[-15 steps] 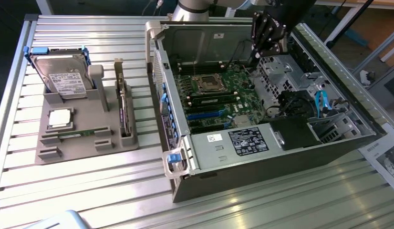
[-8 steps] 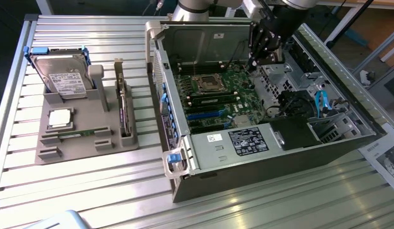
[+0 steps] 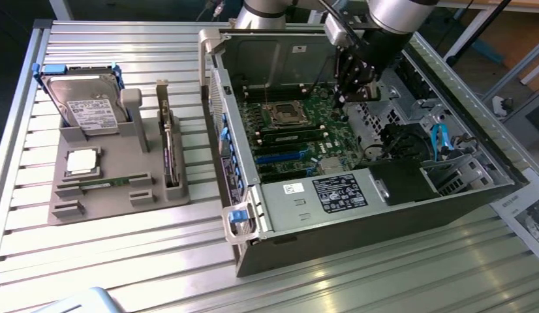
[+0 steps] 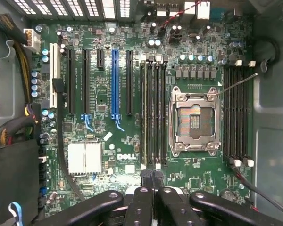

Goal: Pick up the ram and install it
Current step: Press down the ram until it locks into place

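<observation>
while the ram [image 3: 104,183] lies flat in the grey holder [image 3: 95,210] near the exterior view's left edge of the desk [image 3: 121,267], the hand [image 3: 344,96] hangs over the motherboard [image 3: 292,134] inside the open computer case [image 3: 339,238], its fingers [image 4: 142,197] pressed together, holding nothing.

Open case [image 3: 339,215] on slatted table [image 3: 121,261]. Arm reaches in; gripper [image 3: 346,98] hangs over motherboard [image 3: 297,138], just beside socket [image 3: 282,114]. Grey holder [image 3: 108,203] at the exterior view's left: ram [image 3: 102,185] flat in its slot, drive [image 3: 87,104], chip [image 3: 82,162], upright card [image 3: 169,150].
</observation>
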Robot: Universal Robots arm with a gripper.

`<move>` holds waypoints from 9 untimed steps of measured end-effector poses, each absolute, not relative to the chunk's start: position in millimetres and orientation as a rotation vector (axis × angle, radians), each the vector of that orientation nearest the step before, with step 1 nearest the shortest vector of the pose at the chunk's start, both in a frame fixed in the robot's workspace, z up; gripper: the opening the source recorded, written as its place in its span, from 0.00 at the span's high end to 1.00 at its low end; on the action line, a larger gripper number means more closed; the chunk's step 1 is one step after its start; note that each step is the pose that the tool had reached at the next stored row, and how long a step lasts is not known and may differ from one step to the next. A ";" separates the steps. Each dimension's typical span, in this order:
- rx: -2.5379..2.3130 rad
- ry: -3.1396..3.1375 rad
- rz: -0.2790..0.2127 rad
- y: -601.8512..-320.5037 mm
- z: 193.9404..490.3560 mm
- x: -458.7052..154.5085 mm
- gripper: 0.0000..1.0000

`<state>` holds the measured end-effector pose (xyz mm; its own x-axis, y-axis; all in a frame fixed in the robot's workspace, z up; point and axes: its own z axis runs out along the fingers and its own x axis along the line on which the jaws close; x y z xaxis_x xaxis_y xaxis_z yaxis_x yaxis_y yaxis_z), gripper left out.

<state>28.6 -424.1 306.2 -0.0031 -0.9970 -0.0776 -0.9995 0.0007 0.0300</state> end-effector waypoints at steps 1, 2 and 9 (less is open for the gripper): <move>-2.194 2.198 0.118 -424.1 303.7 28.7 0.90; -2.194 2.198 0.118 -424.1 301.1 28.9 0.90; -2.194 2.198 0.118 -424.1 284.2 29.7 0.90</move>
